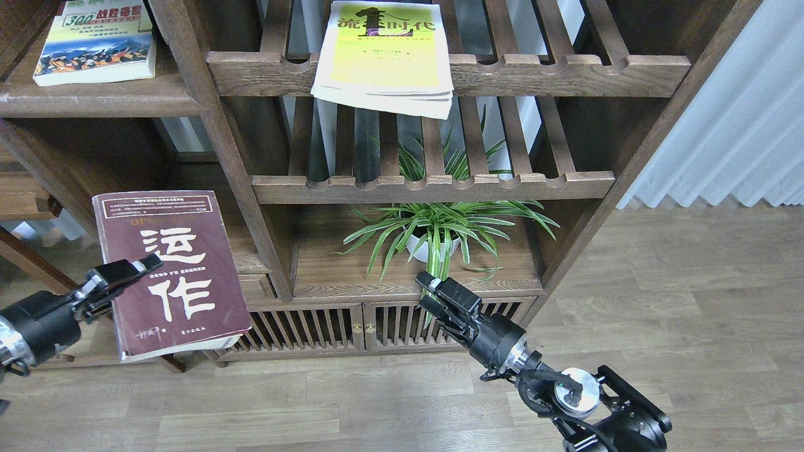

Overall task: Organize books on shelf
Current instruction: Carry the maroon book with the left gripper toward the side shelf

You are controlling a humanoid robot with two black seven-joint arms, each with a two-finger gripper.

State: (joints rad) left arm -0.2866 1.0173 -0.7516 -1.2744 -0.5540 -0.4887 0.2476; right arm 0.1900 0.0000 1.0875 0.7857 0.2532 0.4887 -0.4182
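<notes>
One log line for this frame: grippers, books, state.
left gripper: shut on maroon book, held left of cabinet | right gripper: open, empty | "300" book: on plank shelf | yellow-green book: on slatted rack

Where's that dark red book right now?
In the head view, the maroon book is low on the left, pinched at its left edge by the left gripper, in front of the cabinet's left side.

Both arms matte black w/ cylindrical wrist housings and bright silver rings. Right arm (502,345): round silver joint cap at 5 o'clock, black cables looped beside it, boxy black link behind. Left arm (38,323): silver ring at frame edge, 9 o'clock.
</notes>
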